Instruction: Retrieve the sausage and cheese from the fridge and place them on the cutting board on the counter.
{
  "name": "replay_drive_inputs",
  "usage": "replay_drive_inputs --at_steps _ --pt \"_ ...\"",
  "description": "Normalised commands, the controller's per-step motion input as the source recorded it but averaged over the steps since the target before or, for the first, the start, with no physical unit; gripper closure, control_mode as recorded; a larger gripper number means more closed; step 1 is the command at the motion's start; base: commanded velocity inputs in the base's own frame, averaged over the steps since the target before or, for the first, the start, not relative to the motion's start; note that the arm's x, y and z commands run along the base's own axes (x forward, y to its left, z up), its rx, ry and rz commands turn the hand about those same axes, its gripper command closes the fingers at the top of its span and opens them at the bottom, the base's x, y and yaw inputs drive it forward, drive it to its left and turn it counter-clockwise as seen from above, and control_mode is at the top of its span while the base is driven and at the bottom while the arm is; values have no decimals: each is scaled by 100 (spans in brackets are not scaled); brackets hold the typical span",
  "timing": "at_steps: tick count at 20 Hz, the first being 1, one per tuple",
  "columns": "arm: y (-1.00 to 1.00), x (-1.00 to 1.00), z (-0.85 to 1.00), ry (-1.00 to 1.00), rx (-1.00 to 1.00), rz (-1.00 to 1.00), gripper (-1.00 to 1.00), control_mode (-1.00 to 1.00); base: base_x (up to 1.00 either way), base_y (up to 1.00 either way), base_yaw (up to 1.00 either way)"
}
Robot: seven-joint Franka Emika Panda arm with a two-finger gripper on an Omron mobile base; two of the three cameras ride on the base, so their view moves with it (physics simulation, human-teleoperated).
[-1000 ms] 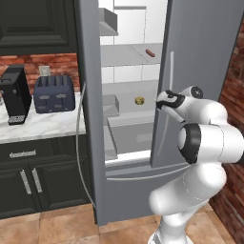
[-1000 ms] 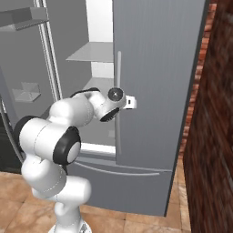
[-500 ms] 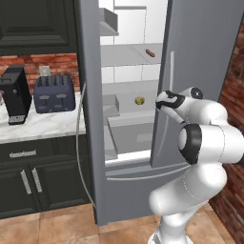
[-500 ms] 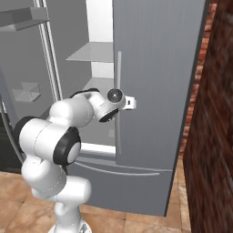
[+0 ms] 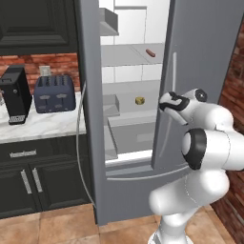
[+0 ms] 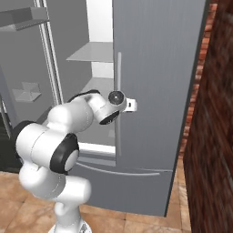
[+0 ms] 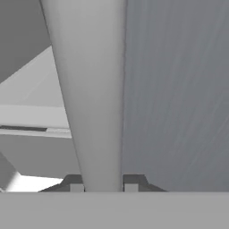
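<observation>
since the gripper has its two fingertips pressed in on either side of the long door handle, the pincer is closed on that handle and carries nothing else. the step in hand looks like opening the right door of the fridge, well before any food is lifted. in the left base view the left side already stands open, showing white walls and grey shelves. the sausage lies on an upper shelf, toward its right edge and close behind the near edge of the right door. the cheese sits on the shelf below, near its middle, though it is so small that its shape is hard to make out. on the counter at the left stand a coffee machine and a toaster, both back near the brick wall. next, i judge, the arm must swing the handle outward along the door's arc, holding firm, then let go and reach in for the sausage.
</observation>
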Motion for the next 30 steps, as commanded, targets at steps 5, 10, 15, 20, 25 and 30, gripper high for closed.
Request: replay_drive_inputs --at_steps 5,10,15,20,25,30 --pt "-60 -57 47 6 0 1 100 -100 0 0 0" --pt "-68 -50 49 11 0 0 100 -100 0 0 0" --pt "-78 -52 51 12 0 0 100 -100 0 0 0" --pt "-73 -52 45 12 0 0 100 -100 0 0 0" --pt "-49 -48 25 7 3 0 100 -100 0 0 0" --pt "-38 -39 33 5 5 0 100 -100 0 0 0"
